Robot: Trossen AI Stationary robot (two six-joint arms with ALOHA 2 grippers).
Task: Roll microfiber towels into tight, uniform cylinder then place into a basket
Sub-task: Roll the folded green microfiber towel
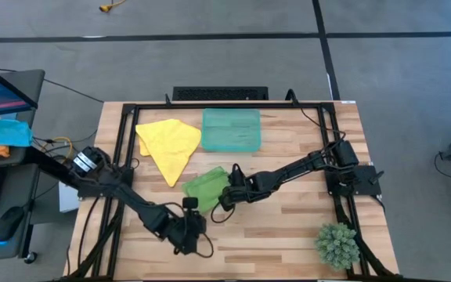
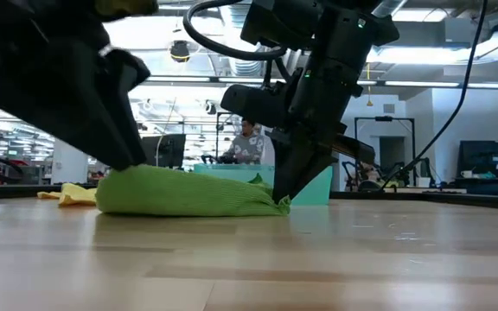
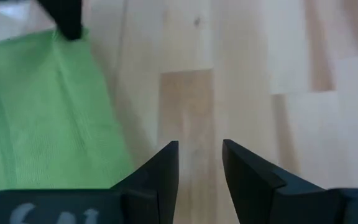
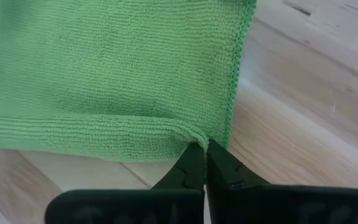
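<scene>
From above, the green towel [image 1: 207,186] lies half-rolled mid-table, between the yellow towel [image 1: 171,142] and the two grippers, with the basket [image 1: 231,129] beyond. At table height, the roll looks loose; a pull could flatten it. The left gripper [image 3: 200,163] stands partly open over bare wood beside the cloth, holding nothing, so that end may unroll. The right gripper [image 4: 204,163] pinches the towel's folded corner; so thin a grip could slip.
</scene>
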